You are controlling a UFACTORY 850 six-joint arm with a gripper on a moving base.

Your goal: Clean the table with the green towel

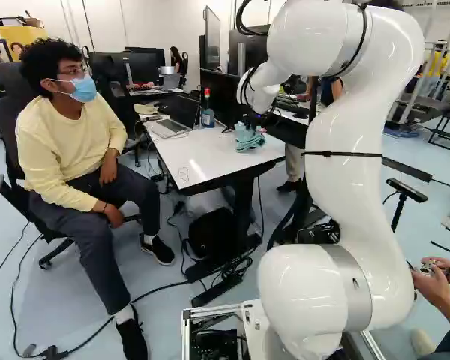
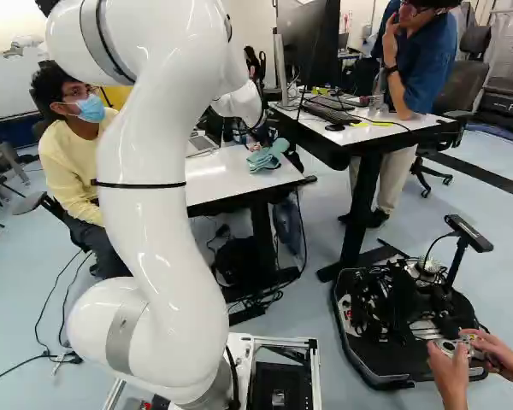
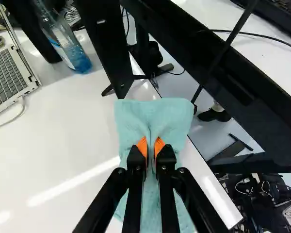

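At the table's corner in the left base view, my gripper (image 1: 252,120) points down onto the bunched light green towel (image 1: 249,140). In the wrist view the gripper (image 3: 151,149) is shut on the towel (image 3: 154,115), whose cloth is pinched between the orange pads and spreads out ahead of and beneath the fingers. The same towel (image 2: 267,157) lies near the table's edge in the right base view. On the white tabletop (image 1: 210,159), a small dark outlined mark (image 1: 184,175) shows near the front edge in the left base view.
A laptop (image 1: 170,126) and a blue bottle (image 1: 207,112) stand on the table's far part. A second desk (image 2: 359,128) with a keyboard adjoins at the right. Someone sits close beside the table; another robot's base (image 2: 402,316) is on the floor.
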